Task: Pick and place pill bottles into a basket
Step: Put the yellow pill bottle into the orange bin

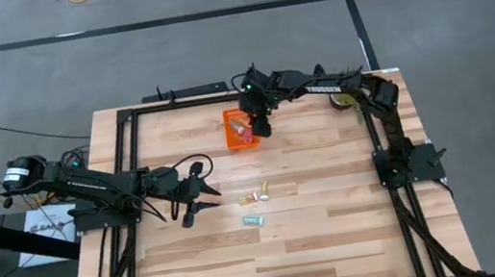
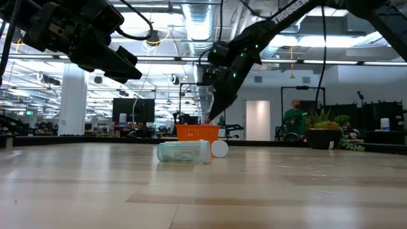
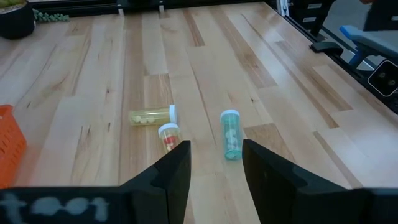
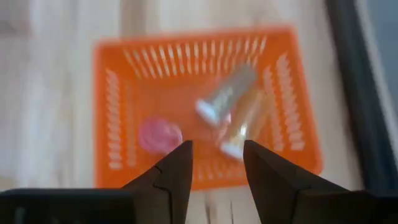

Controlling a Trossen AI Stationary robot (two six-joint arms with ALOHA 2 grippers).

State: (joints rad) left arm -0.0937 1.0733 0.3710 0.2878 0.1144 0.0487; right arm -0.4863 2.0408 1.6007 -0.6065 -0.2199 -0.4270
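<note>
The orange basket stands at the table's far middle and shows in the right wrist view holding three bottles: a pink-capped one, a pale one and a yellowish one. My right gripper hovers open and empty above the basket's right side, fingers pointing down. Three bottles lie on their sides on the table: a yellowish one, a small one with a red label and a teal one. My left gripper is open and empty, to the left of them.
A small potted plant stands at the table's far right corner. The black frame rails run along the table's edges. The teal bottle lies nearest the low camera, in front of the basket.
</note>
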